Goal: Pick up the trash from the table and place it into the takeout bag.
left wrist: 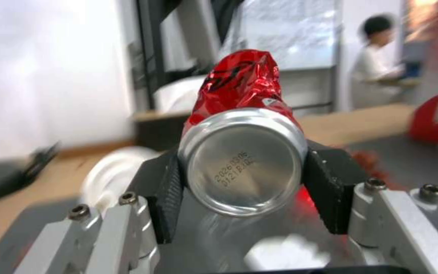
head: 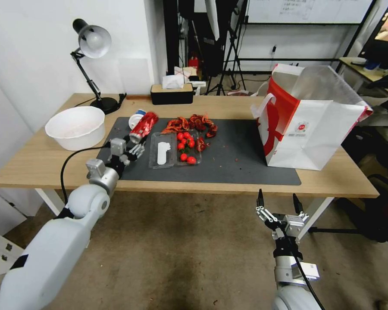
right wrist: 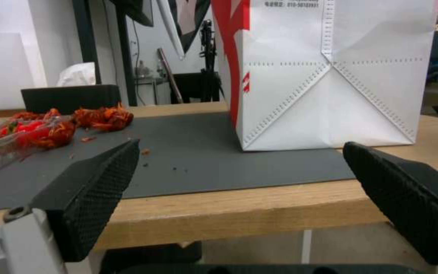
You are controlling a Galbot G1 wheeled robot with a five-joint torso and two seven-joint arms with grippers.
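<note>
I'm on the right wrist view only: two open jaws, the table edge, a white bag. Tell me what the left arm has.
Observer: The left gripper is shut on the crushed red can, pads on both sides of its silver base.
Operator: Give me its position relative to the bag.
Observer: It is above the mat's left end, with the takeout bag at the table's right end.
Operator: Report what lies between them.
Observer: A clear tray of cherry tomatoes and a pile of red shells.
</note>
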